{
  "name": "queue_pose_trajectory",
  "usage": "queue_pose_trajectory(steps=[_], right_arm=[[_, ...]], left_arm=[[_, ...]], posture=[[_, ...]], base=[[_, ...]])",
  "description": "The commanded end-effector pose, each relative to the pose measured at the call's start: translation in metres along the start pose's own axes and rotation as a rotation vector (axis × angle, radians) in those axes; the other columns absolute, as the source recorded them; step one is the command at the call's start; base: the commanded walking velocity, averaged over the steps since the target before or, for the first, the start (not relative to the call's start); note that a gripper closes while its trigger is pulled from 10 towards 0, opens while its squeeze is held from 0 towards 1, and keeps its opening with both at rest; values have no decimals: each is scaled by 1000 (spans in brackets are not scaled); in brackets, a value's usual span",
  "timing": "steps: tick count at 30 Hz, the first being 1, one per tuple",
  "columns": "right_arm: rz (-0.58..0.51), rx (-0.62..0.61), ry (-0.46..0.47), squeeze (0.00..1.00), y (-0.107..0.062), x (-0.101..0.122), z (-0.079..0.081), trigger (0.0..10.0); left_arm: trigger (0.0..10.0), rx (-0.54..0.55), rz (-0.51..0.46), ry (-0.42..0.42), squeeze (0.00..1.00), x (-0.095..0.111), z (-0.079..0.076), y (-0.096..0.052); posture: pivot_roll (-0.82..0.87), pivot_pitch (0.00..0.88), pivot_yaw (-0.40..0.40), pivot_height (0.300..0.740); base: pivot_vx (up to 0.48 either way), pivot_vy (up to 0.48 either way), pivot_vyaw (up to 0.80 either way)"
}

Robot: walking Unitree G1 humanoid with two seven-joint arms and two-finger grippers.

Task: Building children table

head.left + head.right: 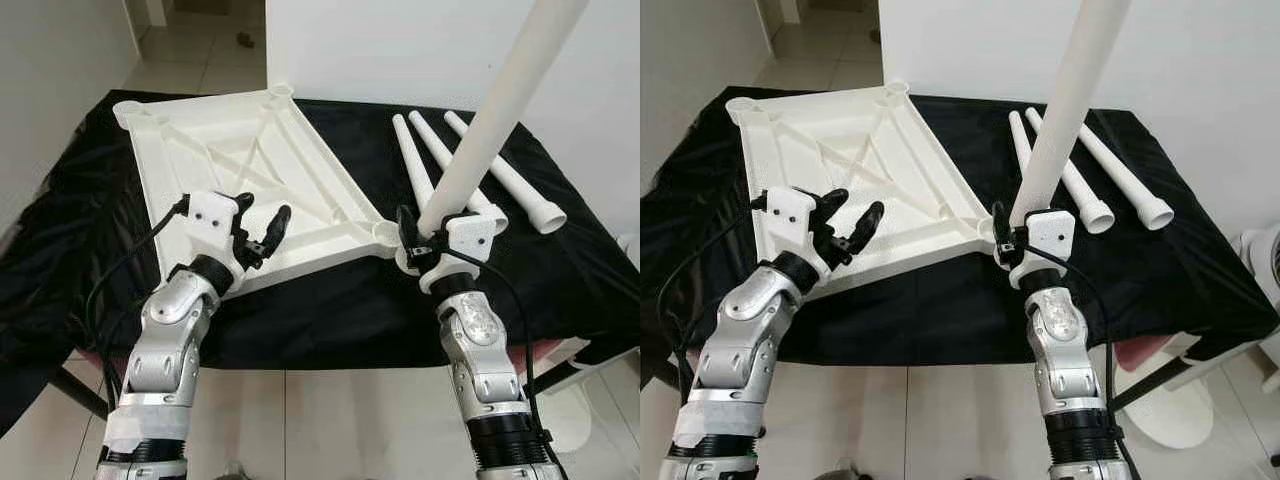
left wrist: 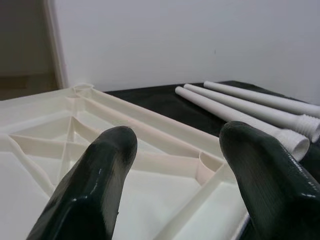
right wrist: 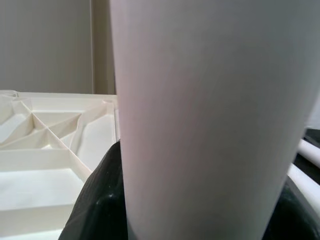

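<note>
The right gripper is clamped around the lower end of a long white plastic table leg, holding it upright and tilted slightly away, just beside the near right corner socket of the upturned white plastic tabletop. Whether the leg's end already touches that socket is hard to tell from the head views. The right arm rises straight from below, wrist level with the tabletop's edge. The left gripper hovers above the tabletop's near edge with its two black fingers spread wide and holding nothing, forearm angled up and inward. The ribbed underside of the tabletop faces up, lying on a black cloth that covers the work surface. Three more white plastic legs lie side by side on the cloth to the right of the tabletop, well apart from the left gripper.
</note>
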State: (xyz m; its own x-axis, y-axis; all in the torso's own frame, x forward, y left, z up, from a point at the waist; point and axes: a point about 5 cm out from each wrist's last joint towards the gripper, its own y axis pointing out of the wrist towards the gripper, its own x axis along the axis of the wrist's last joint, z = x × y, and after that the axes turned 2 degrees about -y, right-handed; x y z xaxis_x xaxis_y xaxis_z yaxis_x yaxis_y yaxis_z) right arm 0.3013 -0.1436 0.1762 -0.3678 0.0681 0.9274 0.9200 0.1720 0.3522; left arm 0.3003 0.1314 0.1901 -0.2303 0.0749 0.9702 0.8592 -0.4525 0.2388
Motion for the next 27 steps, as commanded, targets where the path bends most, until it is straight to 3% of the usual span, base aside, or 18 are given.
queue_pose_trajectory(steps=[1, 17, 27], right_arm=[[-1, 5, 2, 0, 3, 1, 1, 10000], [1, 16, -6, 0, 4, 1, -1, 10000], [2, 22, -6, 0, 5, 1, 1, 10000]], left_arm=[[10000, 167, 11, -4, 0, -2, 6, 0], [10000, 169, 3, -8, 0, 0, 5, 1], [10000, 170, -5, -30, 0, 0, 4, 1]], posture=[[83, 18, -44, 740], [82, 20, -51, 740], [86, 20, -50, 740]], base=[[292, 0, 0], [287, 0, 0], [0, 0, 0]])
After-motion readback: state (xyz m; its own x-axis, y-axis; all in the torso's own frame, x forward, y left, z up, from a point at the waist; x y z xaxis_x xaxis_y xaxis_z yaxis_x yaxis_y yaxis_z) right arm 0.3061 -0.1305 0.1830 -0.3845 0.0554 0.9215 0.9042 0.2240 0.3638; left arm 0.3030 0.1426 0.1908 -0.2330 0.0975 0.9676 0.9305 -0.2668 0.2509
